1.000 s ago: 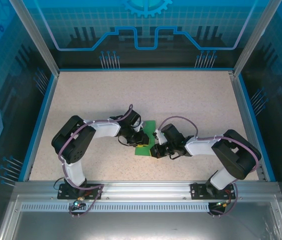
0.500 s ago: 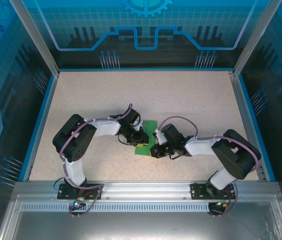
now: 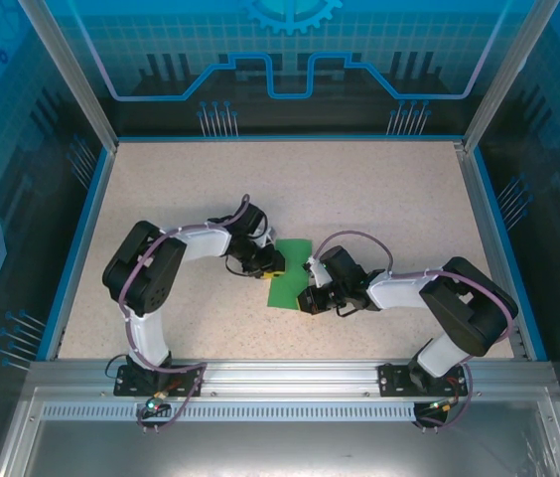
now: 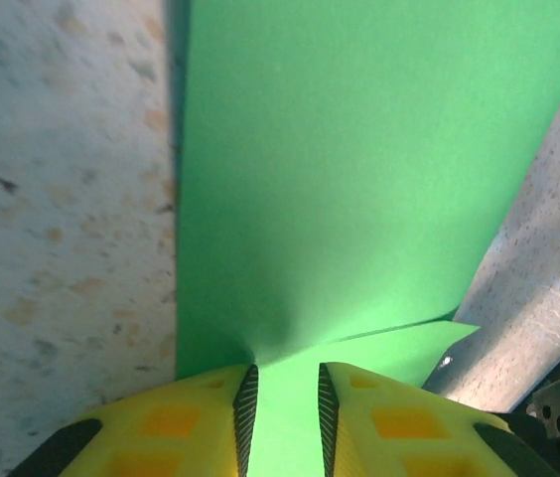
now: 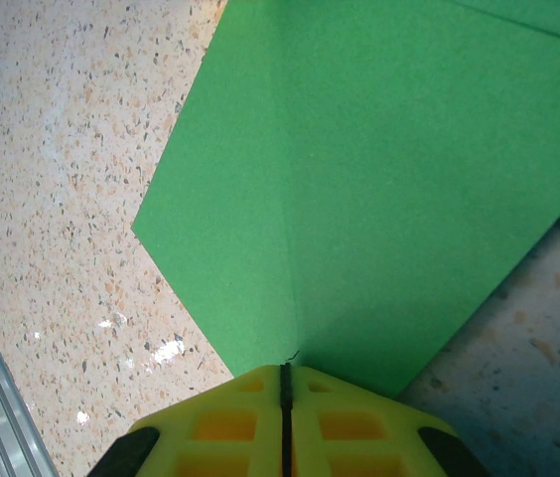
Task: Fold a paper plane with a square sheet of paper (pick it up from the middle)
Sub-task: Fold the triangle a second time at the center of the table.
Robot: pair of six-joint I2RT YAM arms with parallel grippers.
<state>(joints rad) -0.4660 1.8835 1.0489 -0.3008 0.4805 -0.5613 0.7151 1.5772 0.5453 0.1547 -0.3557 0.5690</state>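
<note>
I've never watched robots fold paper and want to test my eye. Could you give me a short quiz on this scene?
1. True or false: the right gripper is shut on the green paper.
2. Where on the table does the paper lie? A) in the far left corner B) between the left gripper and the right gripper C) in the far right corner
3. In the right wrist view, what line runs up the paper from the gripper's tips?
Key: 1 true; 2 B; 3 a crease.
</note>
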